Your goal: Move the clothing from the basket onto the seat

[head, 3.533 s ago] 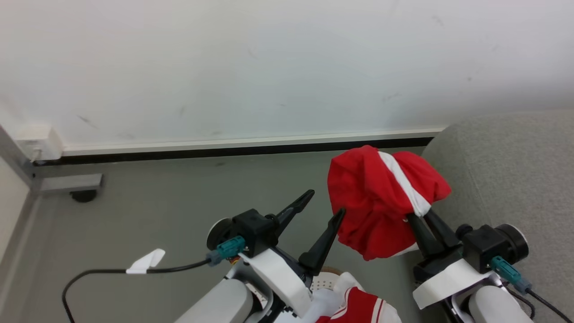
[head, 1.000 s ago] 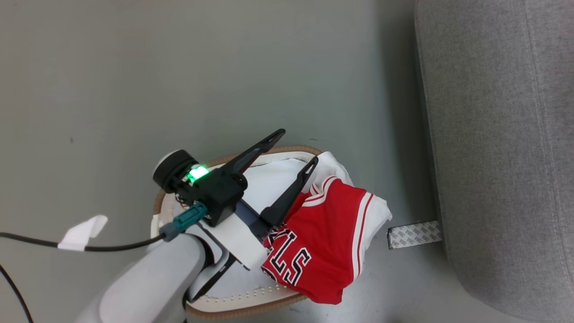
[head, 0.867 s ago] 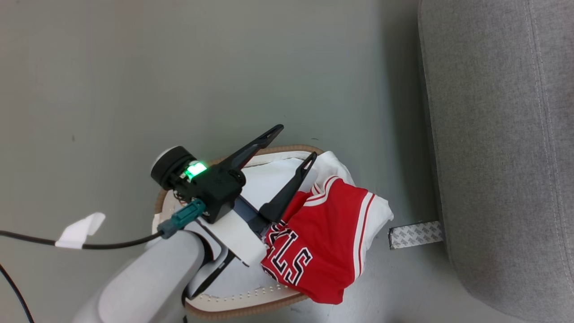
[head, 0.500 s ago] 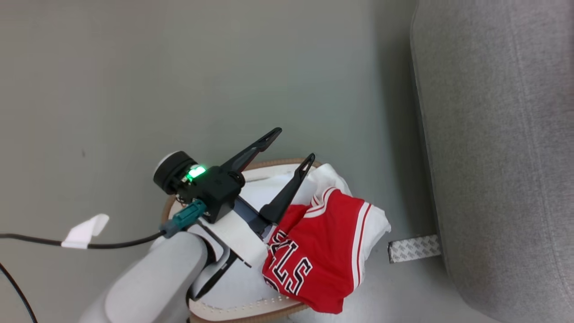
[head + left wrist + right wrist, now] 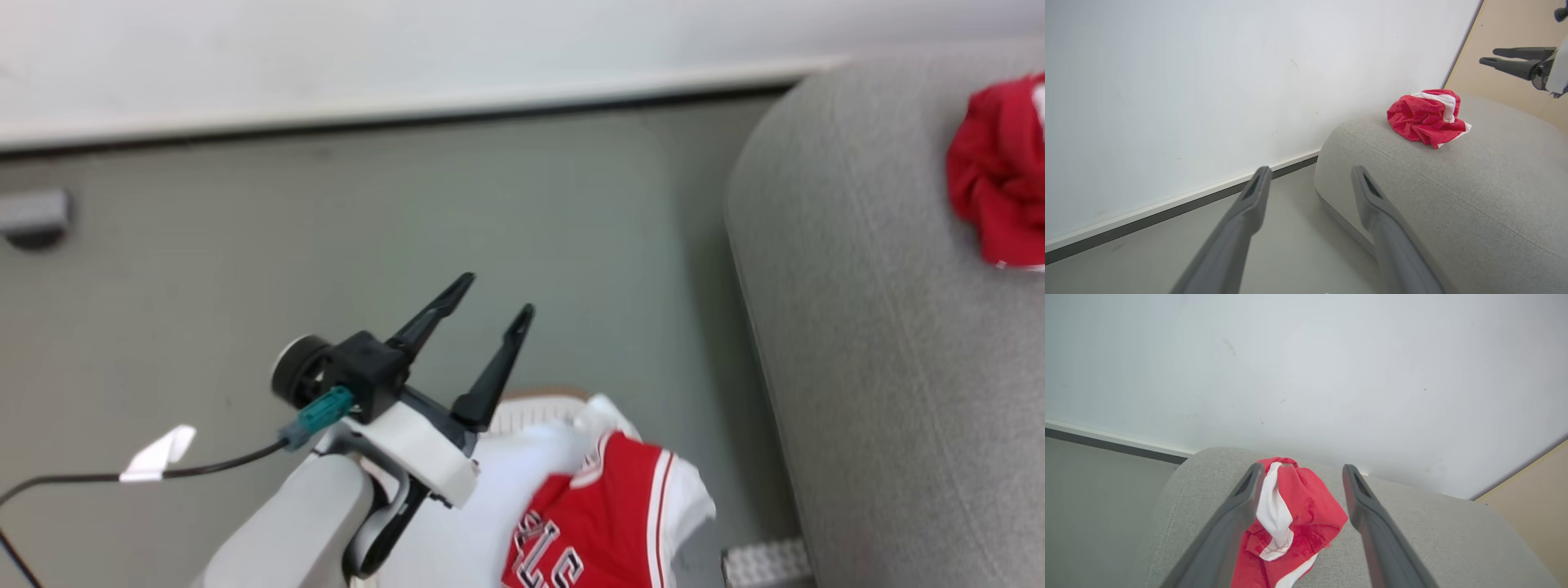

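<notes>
A crumpled red piece of clothing with a white stripe lies on the grey seat near its rounded corner, also seen as the red piece at the head view's right edge. My right gripper stands open just above the red piece, which shows between its fingers, apart from it. My left gripper is open and empty above the white basket. A red jersey with white trim and lettering hangs over the basket's right side. The right gripper hovers over the seat.
The seat stands against a white wall with a dark skirting line. Grey floor lies between basket and wall. A patterned tape strip sits on the floor by the seat. A black cable with a white tag trails left.
The red striped piece, earlier held in my right gripper, now lies on the seat and that gripper has opened. The head camera has tilted up; the left gripper stays open over the basket.
</notes>
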You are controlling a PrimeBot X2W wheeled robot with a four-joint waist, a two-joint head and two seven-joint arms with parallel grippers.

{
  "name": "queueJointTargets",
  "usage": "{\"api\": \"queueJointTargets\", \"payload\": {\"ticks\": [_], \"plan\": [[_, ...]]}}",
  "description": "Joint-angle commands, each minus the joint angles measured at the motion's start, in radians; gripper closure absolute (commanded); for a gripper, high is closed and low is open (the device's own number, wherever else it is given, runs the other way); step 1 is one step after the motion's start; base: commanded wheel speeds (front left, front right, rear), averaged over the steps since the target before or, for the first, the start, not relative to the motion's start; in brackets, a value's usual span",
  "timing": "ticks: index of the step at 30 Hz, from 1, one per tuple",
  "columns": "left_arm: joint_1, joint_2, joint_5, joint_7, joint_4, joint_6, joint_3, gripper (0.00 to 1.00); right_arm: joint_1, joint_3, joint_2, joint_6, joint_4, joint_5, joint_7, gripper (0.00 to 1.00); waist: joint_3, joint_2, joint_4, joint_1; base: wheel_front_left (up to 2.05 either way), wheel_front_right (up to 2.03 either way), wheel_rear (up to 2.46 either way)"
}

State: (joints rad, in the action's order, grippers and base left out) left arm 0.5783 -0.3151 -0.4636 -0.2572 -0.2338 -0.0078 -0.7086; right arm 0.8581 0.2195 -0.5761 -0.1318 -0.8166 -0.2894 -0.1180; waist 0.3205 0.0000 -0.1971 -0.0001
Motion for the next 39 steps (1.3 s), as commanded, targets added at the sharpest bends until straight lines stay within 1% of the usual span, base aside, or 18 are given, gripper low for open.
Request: {"api": "queueJointTargets", "payload": {"ticks": [1, 7, 8, 12, 14, 17, 21, 25, 28, 35, 39], "plan": [[-0.03, 0.001, -0.017, -0.007, -0.009, 0.011, 0.02, 0.0, -0.038, 0.016, -0.004, 0.002, 0.044, -0.023, -0.017, 0.0, -0.11, 0.0, 0.029, 0.0001, 0.0, 0.0, 0.0], [-0.084, -0.009, -0.027, -0.007, -0.013, 0.038, 0.091, 0.0, -0.129, 0.056, 0.011, 0.002, 0.21, -0.079, -0.032, 0.0, -0.199, 0.0, 0.06, 0.0001, 0.0, 0.0, 0.0], [-0.084, -0.009, -0.027, -0.007, -0.013, 0.038, 0.091, 0.0, -0.129, 0.056, 0.011, 0.002, 0.21, -0.079, -0.032, 0.0, -0.199, 0.0, 0.06, 0.0001, 0.0, 0.0, 0.0], [-0.131, -0.014, -0.029, -0.007, 0.0, 0.056, 0.152, 0.0, -0.213, 0.036, 0.044, 0.002, 0.317, -0.109, -0.049, 0.0, -0.241, 0.0, 0.079, 0.0001, 0.0, 0.0, 0.0], [-0.154, -0.014, -0.025, -0.007, 0.006, 0.061, 0.181, 0.0, -0.266, 0.016, 0.072, 0.002, 0.363, -0.121, -0.065, 0.0, -0.255, 0.0, 0.09, 0.0001, 0.0, 0.0, 0.0], [-0.193, -0.01, -0.019, -0.007, 0.01, 0.068, 0.222, 0.0, -0.355, -0.016, 0.117, 0.002, 0.419, -0.107, -0.088, 0.0, -0.274, 0.0, 0.109, 0.0001, 0.0, 0.0, 0.0], [-0.246, -0.008, -0.002, -0.007, 0.018, 0.075, 0.28, 0.0, -0.477, -0.051, 0.194, 0.002, 0.474, -0.089, -0.107, 0.0, -0.293, 0.0, 0.129, 0.0001, 0.0, 0.0, 0.0], [-0.313, -0.004, 0.022, -0.007, 0.029, 0.071, 0.341, 0.0, -0.573, -0.084, 0.268, 0.002, 0.512, -0.066, -0.124, 0.0, -0.304, 0.0, 0.139, 0.0001, 0.0, 0.0, 0.0], [-0.365, 0.009, 0.042, -0.007, 0.036, 0.072, 0.399, 0.0, -0.626, -0.097, 0.304, 0.002, 0.545, -0.032, -0.134, 0.0, -0.311, 0.0, 0.14, 0.0001, 0.0, 0.0, 0.0], [-0.46, 0.064, 0.102, -0.007, 0.044, 0.045, 0.525, 0.0, -0.717, -0.126, 0.382, 0.002, 0.628, 0.028, -0.147, 0.0, -0.316, 0.0, 0.135, 0.0001, 0.0, 0.0, 0.0], [-0.504, 0.106, 0.134, -0.007, 0.058, 0.026, 0.588, 0.0, -0.762, -0.154, 0.427, 0.002, 0.674, 0.05, -0.147, 0.0, -0.317, 0.0, 0.129, 0.0001, 0.0, 0.0, 0.0]]}}
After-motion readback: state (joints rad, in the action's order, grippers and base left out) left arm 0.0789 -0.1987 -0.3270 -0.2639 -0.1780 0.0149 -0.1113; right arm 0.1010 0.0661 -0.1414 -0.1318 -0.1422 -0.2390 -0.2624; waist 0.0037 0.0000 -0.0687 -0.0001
